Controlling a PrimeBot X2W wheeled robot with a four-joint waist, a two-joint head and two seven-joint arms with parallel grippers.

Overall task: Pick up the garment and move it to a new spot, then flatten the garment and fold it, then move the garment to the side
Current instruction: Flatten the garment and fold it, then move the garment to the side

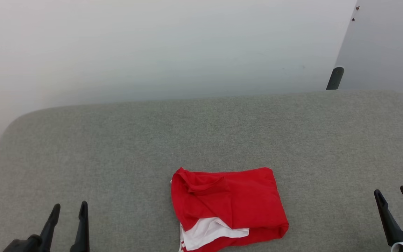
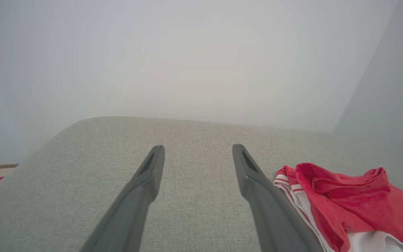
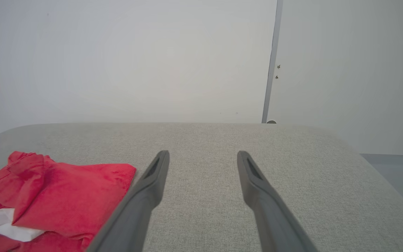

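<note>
Left wrist view reveals striped trim (image 2: 287, 182) on the garment (image 2: 359, 201).

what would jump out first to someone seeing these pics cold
The bright red garment grabs the eye first: it lies loosely bunched near the front middle of the grey upholstered surface, with a white panel showing at its near edge. Next come the dark fingers of the left gripper at the lower left and the right gripper at the lower right, both open and well apart from the cloth.
</note>
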